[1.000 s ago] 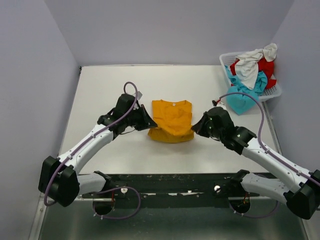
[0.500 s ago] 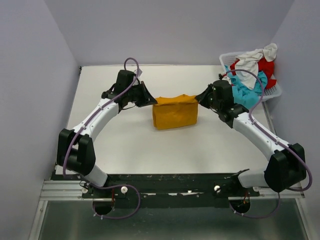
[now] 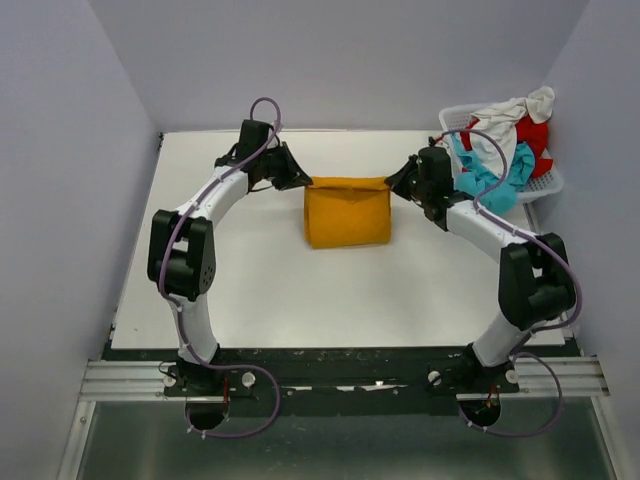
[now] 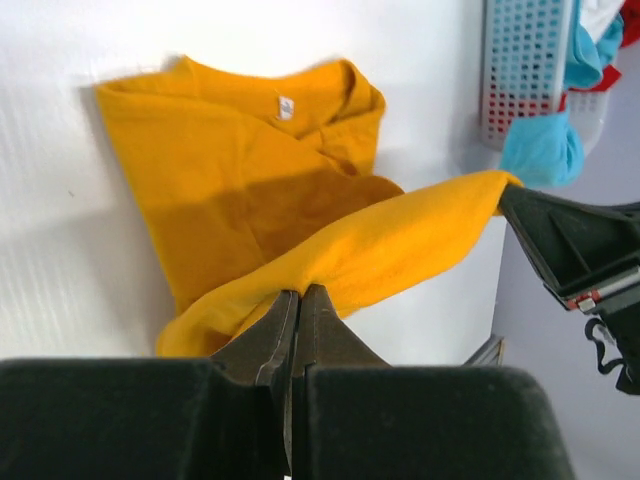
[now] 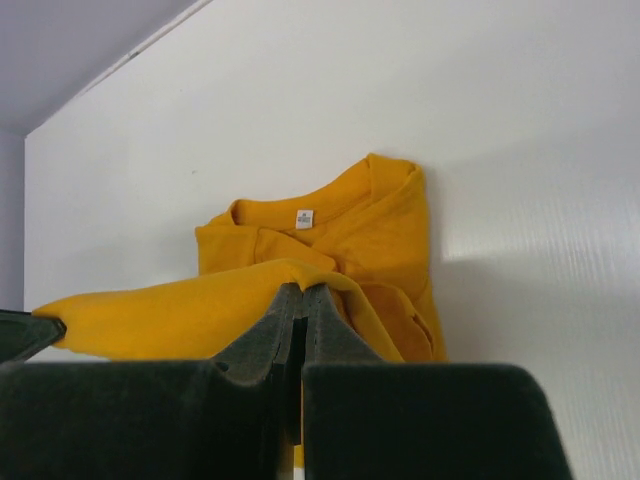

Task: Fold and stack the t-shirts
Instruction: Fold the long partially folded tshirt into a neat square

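Mustard-orange shirt (image 3: 347, 215) lies mid-table (image 3: 250, 290), its folded edge held taut between the two arms. The left gripper (image 3: 303, 181) and right gripper (image 3: 393, 186) are each pinched tight on one end of that edge. A second ago they held it nearer the bases; it is now farther back. The other shirts (image 3: 495, 150) fill the basket (image 3: 548, 185).
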You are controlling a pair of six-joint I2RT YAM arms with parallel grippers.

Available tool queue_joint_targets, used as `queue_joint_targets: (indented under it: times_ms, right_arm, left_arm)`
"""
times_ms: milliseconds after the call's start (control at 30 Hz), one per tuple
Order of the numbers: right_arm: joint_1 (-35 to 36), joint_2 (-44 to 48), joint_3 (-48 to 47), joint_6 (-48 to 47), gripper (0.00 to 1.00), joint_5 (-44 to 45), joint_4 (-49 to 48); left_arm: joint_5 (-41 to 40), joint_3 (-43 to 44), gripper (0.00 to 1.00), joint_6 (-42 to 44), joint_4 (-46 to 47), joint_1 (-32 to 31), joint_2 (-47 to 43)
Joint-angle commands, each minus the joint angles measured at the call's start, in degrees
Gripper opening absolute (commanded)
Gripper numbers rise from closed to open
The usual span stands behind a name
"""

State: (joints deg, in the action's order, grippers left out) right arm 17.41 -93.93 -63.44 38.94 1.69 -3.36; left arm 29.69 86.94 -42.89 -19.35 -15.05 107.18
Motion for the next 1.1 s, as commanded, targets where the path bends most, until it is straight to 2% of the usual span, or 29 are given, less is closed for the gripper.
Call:
queue_joint_targets:
  times_ms: [0, 200, 267, 333, 400, 467, 600, 700, 800, 933, 1067]
  right_arm:
    - [-1.3, -7.0, -4.3, -0.3, 0.01, 0.1, -6.6]
    - [-1.8, -18.2, -9.4, -1.4, 0.02, 2.7, -9.8]
    - [-1.9, -21.2, -12.2, -2.2, 0.17, 2.9, -10.1]
    - [-2.1, -23.9, -16.2, -3.7, 0.53, 2.4, -9.3]
    - [-2.2, -25.7, -21.1, -5.2, 0.60, 1.2, -5.6]
    - [-2.2, -25.0, -23.3, -5.6, 0.69, 1.2, -3.0]
    - [-2.2, -19.7, -19.3, -4.5, 1.00, -3.4, -3.3]
    - [-2.2, -17.1, -14.5, -2.1, 1.00, -13.8, -7.3]
    - [-2.2, -18.8, -12.1, 2.5, 1.00, -21.9, -12.9]
    - [-2.2, -24.9, -16.8, 4.9, 1.00, -22.7, -12.9]
    - [-2.2, -31.5, -22.4, 3.4, 1.00, -16.0, -10.6]
  left_arm:
    - [1.4, 9.6, 0.00, -0.3, 1.1, 2.3, 8.6]
    - [4.2, 24.1, 0.02, -1.6, -4.5, 2.8, 21.9]
    - [3.8, 27.5, 0.11, -1.5, -5.7, 2.9, 24.3]
    - [2.7, 31.2, 0.32, -1.5, -7.2, 3.2, 25.9]
    - [2.2, 36.3, 0.56, -1.3, -10.0, 3.7, 26.8]
    - [2.2, 38.7, 0.97, -0.7, -11.2, 3.8, 25.9]
    - [1.7, 34.7, 0.99, 1.4, -9.4, 2.7, 19.5]
    - [2.5, 28.3, 0.98, 1.9, -5.4, 1.1, 15.8]
    - [2.9, 28.5, 0.99, 1.3, -6.6, -0.2, 18.0]
    - [5.8, 29.5, 0.98, 1.0, -8.8, -1.7, 22.4]
    - [5.9, 23.7, 0.98, 0.2, -6.9, -2.6, 22.6]
